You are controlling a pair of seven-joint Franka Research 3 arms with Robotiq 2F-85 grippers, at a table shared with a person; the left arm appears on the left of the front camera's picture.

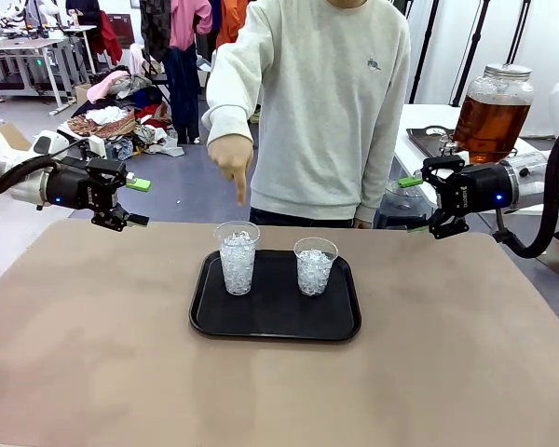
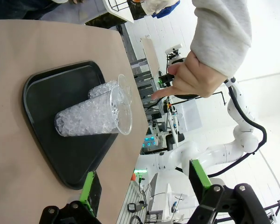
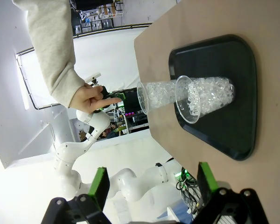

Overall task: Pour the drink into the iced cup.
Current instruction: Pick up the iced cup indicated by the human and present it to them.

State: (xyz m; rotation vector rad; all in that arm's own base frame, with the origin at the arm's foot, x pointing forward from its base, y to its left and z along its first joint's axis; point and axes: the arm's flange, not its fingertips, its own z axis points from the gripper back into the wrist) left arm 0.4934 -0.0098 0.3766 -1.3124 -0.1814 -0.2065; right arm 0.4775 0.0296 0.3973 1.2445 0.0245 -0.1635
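Nearest us the table [image 1: 102, 372] lies bare. Past its middle sits the tray [image 1: 272, 321], with two cups in its far half. The left cup [image 1: 237, 261] stands toward the tray's far left corner and the right cup [image 1: 315, 267] toward its far right corner. They stand close together without touching, both upright and packed with ice.

A hand [image 1: 231, 158] hangs over the tray's far edge, with one finger pointing down at the left cup. We take that as the cup to fill.

The left gripper [image 1: 138, 203] hovers over the table's far left corner, jaws wide and holding nothing. The right gripper [image 1: 414, 205] hovers by the far right corner in the same state.

The drink [image 1: 489, 126] is not on our table. It fills a lidded jar [image 1: 505, 91] on a side table [image 1: 419, 116] beyond the far right corner, just behind the right gripper.

Nothing is poured yet, so fetching the drink comes first, and the right arm looks better placed for it. We cannot tell whether the jar has a tap, and it looks broad for these jaws. A firm, low grip and a slow tilt would serve us best. We should bring the stream over the middle of the left cup's rim, since ice that high may splash. We should also keep clear of the hand and the right cup.
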